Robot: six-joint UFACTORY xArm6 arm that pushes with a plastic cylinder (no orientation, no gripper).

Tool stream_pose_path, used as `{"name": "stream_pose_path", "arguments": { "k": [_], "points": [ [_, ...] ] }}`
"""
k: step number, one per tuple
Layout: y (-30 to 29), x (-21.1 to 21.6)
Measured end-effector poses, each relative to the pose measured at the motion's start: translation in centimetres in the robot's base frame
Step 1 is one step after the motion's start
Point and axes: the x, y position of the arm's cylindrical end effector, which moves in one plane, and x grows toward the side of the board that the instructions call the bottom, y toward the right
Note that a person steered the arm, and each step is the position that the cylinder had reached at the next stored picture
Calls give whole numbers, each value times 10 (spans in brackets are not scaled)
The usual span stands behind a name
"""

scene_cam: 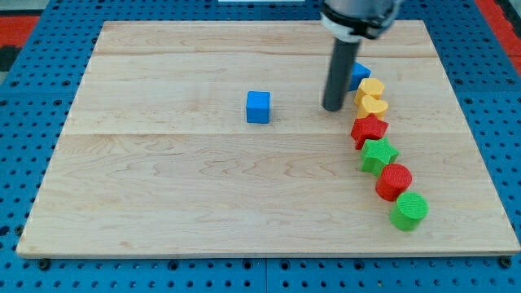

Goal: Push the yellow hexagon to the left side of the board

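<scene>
The yellow hexagon (pixel 371 87) lies at the view's right, at the upper end of a curved row of blocks. My tip (pixel 332 108) is moving over the board just left of it, a small gap apart. A yellow heart-like block (pixel 373 105) sits directly below the hexagon. A blue block (pixel 359 74), partly hidden by the rod, sits just above the hexagon.
Below the yellow blocks the row continues with a red star (pixel 369 129), a green star (pixel 378 154), a red round block (pixel 395 181) and a green round block (pixel 409 211). A blue cube (pixel 258 107) stands alone near the wooden board's (pixel 163 179) middle.
</scene>
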Motion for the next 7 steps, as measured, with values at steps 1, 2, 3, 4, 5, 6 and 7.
{"name": "stream_pose_path", "arguments": {
  "k": [1,2,3,4,5,6,7],
  "points": [
    [-32,-65],
    [-1,-88],
    [2,-76],
    [32,-53],
    [44,-52],
    [45,-54],
    [-4,-68]
  ]
}}
